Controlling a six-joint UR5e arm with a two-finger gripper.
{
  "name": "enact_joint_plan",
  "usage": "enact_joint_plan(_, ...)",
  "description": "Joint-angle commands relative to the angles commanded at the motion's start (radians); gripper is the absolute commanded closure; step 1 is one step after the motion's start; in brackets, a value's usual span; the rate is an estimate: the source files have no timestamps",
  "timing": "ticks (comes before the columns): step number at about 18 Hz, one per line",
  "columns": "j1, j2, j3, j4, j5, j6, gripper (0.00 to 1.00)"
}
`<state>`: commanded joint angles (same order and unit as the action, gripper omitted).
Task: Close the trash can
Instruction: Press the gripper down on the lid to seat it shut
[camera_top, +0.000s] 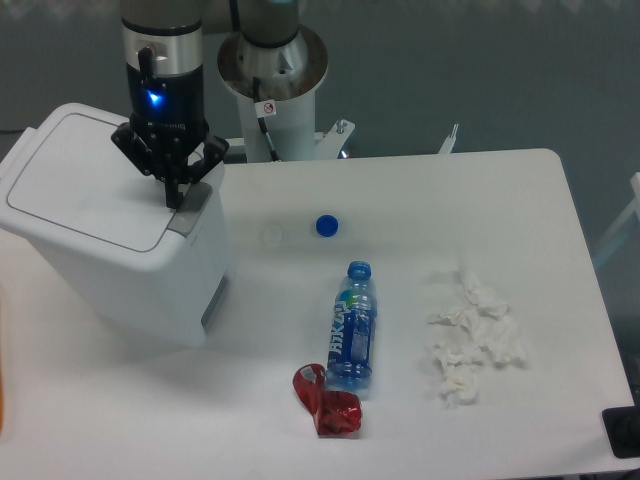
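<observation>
The trash can (110, 250) is a large white boxy bin at the left of the table. Its flat white lid (85, 180) lies down on the body. The grey push tab (195, 198) sits at the lid's right edge. My gripper (175, 200) hangs at a tilt over that tab. Its black fingers are drawn together and the tips touch or nearly touch the tab. Nothing is held in it.
A blue-labelled plastic bottle (351, 328) lies at the table's middle, with a blue cap (326, 226) and a clear cap (271, 236) behind it. A crumpled red wrapper (328, 402) lies by the bottle's base. Crumpled white tissues (472, 340) lie to the right. The robot base (272, 70) stands behind.
</observation>
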<state>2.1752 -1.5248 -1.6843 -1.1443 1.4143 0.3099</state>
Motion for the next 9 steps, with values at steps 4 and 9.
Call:
enact_joint_plan(4, 0.0, -0.002, 0.002, 0.002, 0.0, 0.0, 0.92)
enact_joint_plan(9, 0.003, 0.002, 0.011, 0.011, -0.003, 0.0, 0.88)
